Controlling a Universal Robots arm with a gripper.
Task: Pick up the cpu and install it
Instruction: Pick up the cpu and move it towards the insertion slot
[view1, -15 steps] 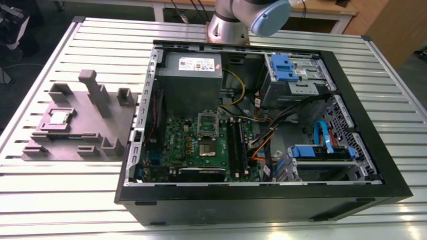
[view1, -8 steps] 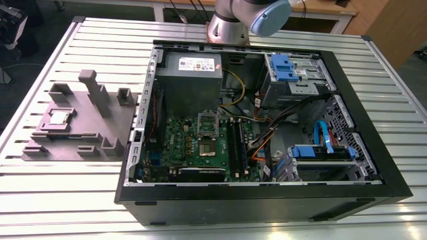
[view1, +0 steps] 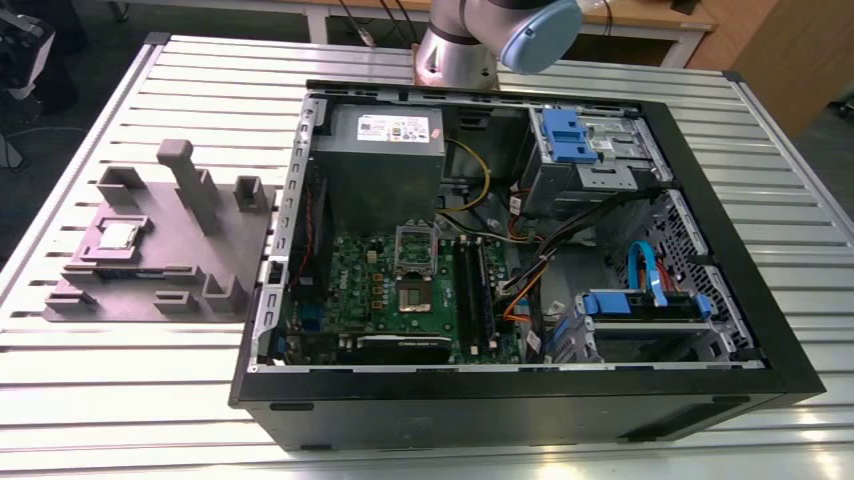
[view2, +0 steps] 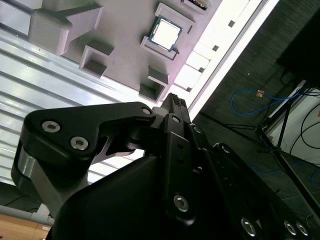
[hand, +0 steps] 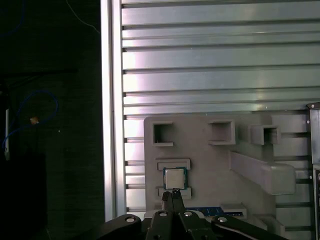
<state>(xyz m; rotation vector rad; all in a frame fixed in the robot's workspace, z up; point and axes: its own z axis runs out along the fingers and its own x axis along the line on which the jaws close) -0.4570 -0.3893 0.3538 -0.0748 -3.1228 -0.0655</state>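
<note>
Your hand (hand: 172, 192), fingers together and empty, points at the cpu (hand: 175, 177), lying flat in its fixture pocket (hand: 210, 165) straight ahead.

A slatted aluminium surface (view1: 120, 400) carries a grey moulded fixture block (view1: 174, 250) with upright posts and square pockets towards the exterior view's left. Just beside it lies an open black computer case (view1: 534, 395). Inside the case are a grey power supply (view1: 374, 170), a green motherboard (view1: 360, 275), two blue drive brackets (view1: 563, 135) and loose orange wires (view1: 521, 290). In the second wrist view a blue cable (view2: 245, 95) loops on the dark floor.
</note>
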